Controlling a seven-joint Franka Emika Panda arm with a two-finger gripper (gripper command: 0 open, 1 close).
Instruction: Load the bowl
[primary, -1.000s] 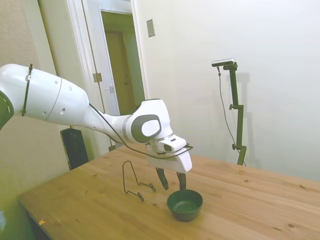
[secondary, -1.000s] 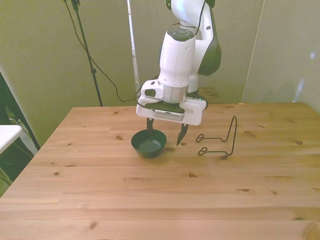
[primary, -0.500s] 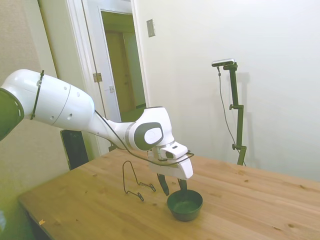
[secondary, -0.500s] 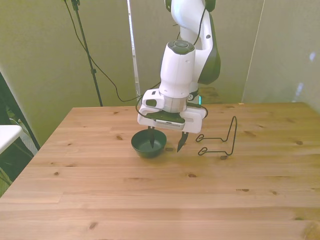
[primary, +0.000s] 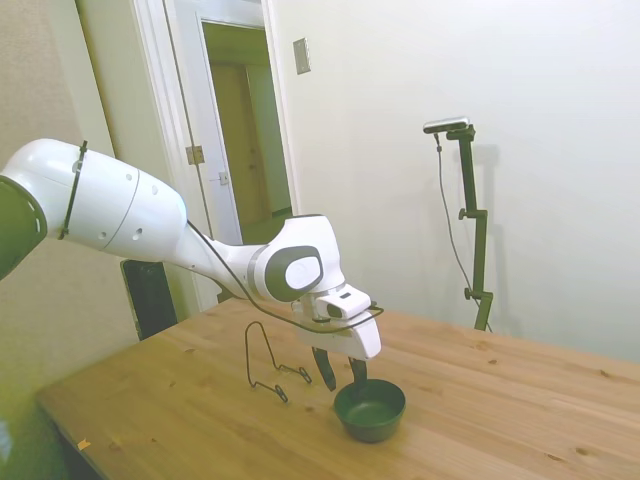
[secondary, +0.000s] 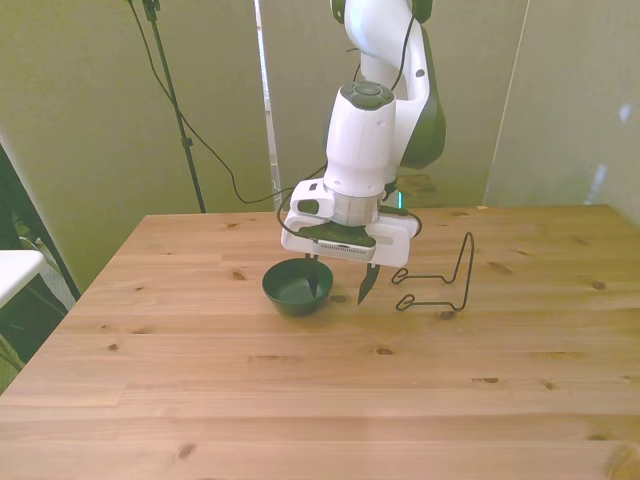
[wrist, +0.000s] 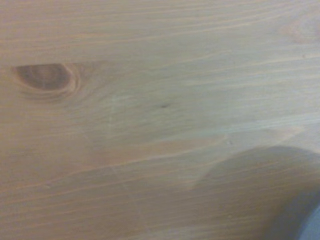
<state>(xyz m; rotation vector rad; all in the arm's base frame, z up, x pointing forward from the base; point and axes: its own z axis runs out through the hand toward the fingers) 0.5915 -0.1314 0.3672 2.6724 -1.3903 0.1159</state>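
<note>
In the side view, the gripper (primary: 341, 375) is seen low over the wooden table (primary: 480, 420), its fingers spread apart with one dipped behind the rim of the dark green bowl (primary: 370, 409) and the other just outside it, toward the wire rack (primary: 268, 362). In the front view, the bowl (secondary: 293, 289) sits upright in the middle of the table's far half (well clear of every edge), straddled at its rim by the gripper (secondary: 341, 285), nothing clamped; the rack (secondary: 437, 280) stands near it. In the wrist view, blurred wood grain with a knot (wrist: 45, 79) is shown, with a shadow and the bowl's edge in the lower right corner.
</note>
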